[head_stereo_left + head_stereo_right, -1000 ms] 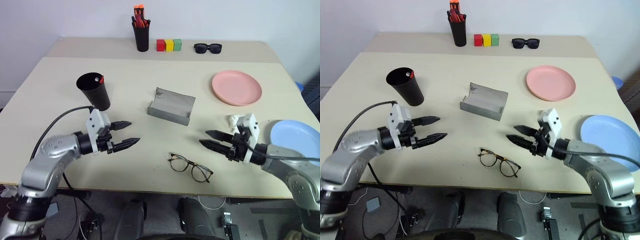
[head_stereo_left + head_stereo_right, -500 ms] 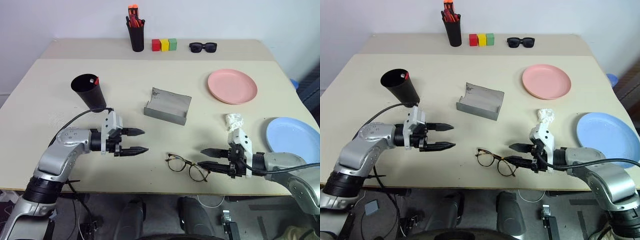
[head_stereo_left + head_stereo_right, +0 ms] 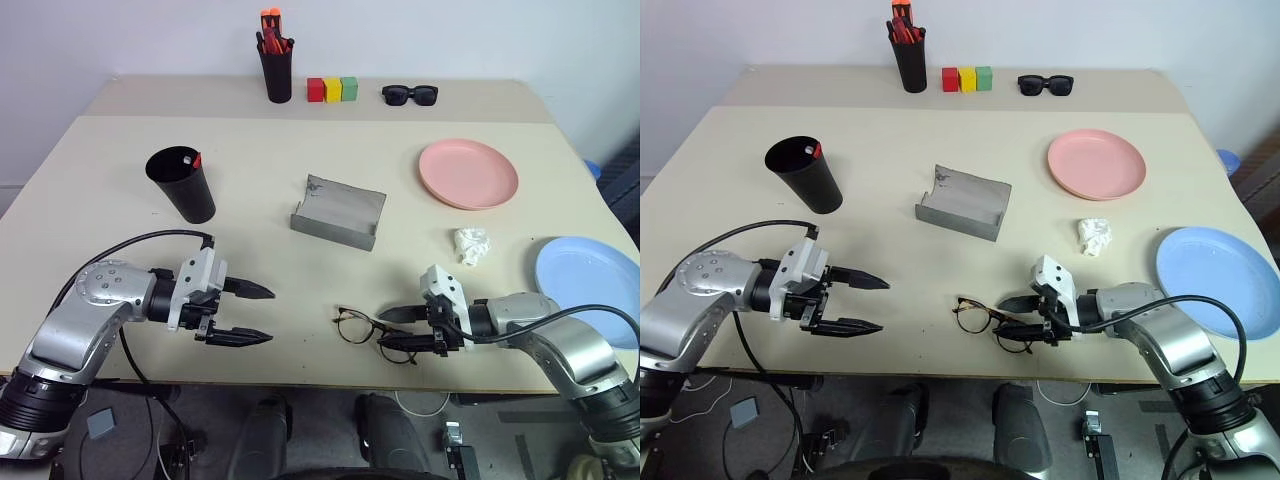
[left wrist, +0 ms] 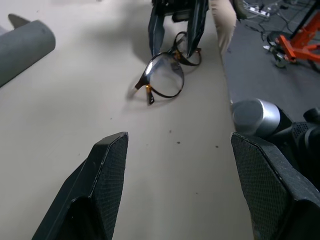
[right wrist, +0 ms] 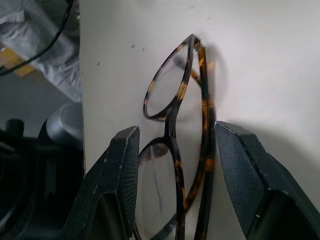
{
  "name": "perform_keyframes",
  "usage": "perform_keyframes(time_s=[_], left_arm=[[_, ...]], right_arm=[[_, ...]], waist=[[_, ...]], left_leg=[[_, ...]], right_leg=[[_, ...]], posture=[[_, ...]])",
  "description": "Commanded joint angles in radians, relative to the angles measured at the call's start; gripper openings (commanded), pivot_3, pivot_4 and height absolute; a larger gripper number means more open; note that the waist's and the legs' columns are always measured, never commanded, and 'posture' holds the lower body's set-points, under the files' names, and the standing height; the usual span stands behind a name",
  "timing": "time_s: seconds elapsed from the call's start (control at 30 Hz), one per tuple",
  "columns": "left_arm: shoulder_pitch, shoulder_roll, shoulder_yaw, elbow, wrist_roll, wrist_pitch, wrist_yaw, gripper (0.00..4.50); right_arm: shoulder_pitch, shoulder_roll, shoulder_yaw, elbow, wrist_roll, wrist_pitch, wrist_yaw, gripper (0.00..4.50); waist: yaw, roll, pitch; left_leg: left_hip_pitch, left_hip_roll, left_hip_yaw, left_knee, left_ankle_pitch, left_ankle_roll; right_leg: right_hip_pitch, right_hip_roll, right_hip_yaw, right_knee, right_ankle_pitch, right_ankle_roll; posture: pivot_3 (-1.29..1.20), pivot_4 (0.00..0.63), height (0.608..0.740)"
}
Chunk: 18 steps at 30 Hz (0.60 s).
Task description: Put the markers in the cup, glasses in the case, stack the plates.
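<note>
The wire-frame glasses (image 3: 372,329) lie folded shut near the table's front edge. My right gripper (image 3: 393,329) is low over them, open, with one finger on each side of the right lens; the right wrist view shows the glasses (image 5: 204,120) between its fingers. Well to the left of the glasses, my left gripper (image 3: 263,316) hangs open and empty, pointing right towards them (image 4: 167,75). The grey case (image 3: 340,212) lies open mid-table. A marker (image 3: 193,160) pokes its red tip from the black cup (image 3: 184,190). The pink plate (image 3: 468,173) and blue plate (image 3: 590,290) lie apart at the right.
A crumpled white paper (image 3: 470,244) lies between the two plates. Along the back stand a black pen holder (image 3: 277,75) with orange-red pens, three coloured blocks (image 3: 333,89) and black sunglasses (image 3: 410,95). Bare tabletop stretches between the cup, the case and the glasses.
My right gripper has sunk and moved left until its fingers straddle the glasses. My left gripper has drawn back towards the front edge and turned somewhat, still pointing right.
</note>
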<state>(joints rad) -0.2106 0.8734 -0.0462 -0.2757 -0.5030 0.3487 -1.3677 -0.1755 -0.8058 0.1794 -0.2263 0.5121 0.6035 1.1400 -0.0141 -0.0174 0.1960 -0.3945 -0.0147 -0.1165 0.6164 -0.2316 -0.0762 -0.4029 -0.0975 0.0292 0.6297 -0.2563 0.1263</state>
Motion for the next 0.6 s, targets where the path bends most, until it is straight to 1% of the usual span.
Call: perform_keyframes(time_s=[0.03,0.17,0.27,0.33,0.37,0.4,0.6], left_arm=[[-0.025,0.012,0.012,-0.017,0.0,-0.022,-0.012,3.36],[-0.035,0.0,0.001,-0.01,0.01,-0.029,-0.006,3.36],[-0.044,-0.014,-0.008,-0.001,0.02,-0.036,0.002,3.36],[-0.048,-0.021,-0.012,0.004,0.026,-0.041,0.004,3.36],[-0.048,-0.023,-0.012,0.006,0.028,-0.043,0.005,3.36],[-0.049,-0.024,-0.013,0.008,0.028,-0.045,0.005,3.36],[-0.036,-0.038,-0.01,0.02,0.039,-0.068,0.009,3.36]], right_arm=[[-0.015,-0.009,-0.011,0.0,-0.007,-0.013,0.03,2.38],[-0.016,-0.009,-0.014,0.002,-0.012,-0.012,0.039,2.38],[-0.019,-0.005,-0.016,-0.002,-0.013,-0.005,0.04,1.55],[-0.022,-0.003,-0.017,-0.002,-0.015,-0.003,0.039,0.58],[-0.023,-0.003,-0.017,-0.002,-0.015,-0.002,0.041,0.17],[-0.024,-0.003,-0.017,-0.002,-0.014,-0.002,0.042,0.05],[-0.027,-0.004,-0.031,-0.007,-0.002,0.006,0.037,0.05]], waist=[[0.0,0.0,0.0],[-0.001,0.0,0.0],[-0.002,0.0,0.0],[-0.003,0.0,0.0],[-0.004,0.0,0.0],[-0.004,-0.001,0.0],[-0.003,-0.001,0.0]], left_leg=[[0.0,0.0,0.0,0.0,0.0,0.0],[0.0,0.0,0.0,0.0,0.0,0.0],[0.0,0.0,0.0,0.0,0.0,0.0],[0.0,0.0,0.0,0.0,0.0,0.0],[0.001,0.0,0.0,0.0,0.0,0.0],[0.002,0.0,0.0,0.0,0.0,0.0],[0.003,0.0,0.0,0.0,0.0,0.0]], right_leg=[[0.0,0.0,0.0,0.0,0.0,0.0],[0.0,0.0,0.0,0.0,0.0,0.0],[0.0,0.0,0.0,0.0,0.001,0.002],[0.0,0.0,0.0,0.0,0.001,0.003],[0.0,0.0,0.0,0.001,0.001,0.003],[0.001,0.0,0.0,0.001,0.001,0.003],[0.003,0.0,0.0,0.001,0.0,0.0]], posture=[[0.0,0.15,0.74],[0.0,0.15,0.74],[0.0,0.15,0.74],[0.0,0.15,0.74],[0.0,0.15,0.74],[0.0,0.15,0.74],[0.0,0.15,0.74]])
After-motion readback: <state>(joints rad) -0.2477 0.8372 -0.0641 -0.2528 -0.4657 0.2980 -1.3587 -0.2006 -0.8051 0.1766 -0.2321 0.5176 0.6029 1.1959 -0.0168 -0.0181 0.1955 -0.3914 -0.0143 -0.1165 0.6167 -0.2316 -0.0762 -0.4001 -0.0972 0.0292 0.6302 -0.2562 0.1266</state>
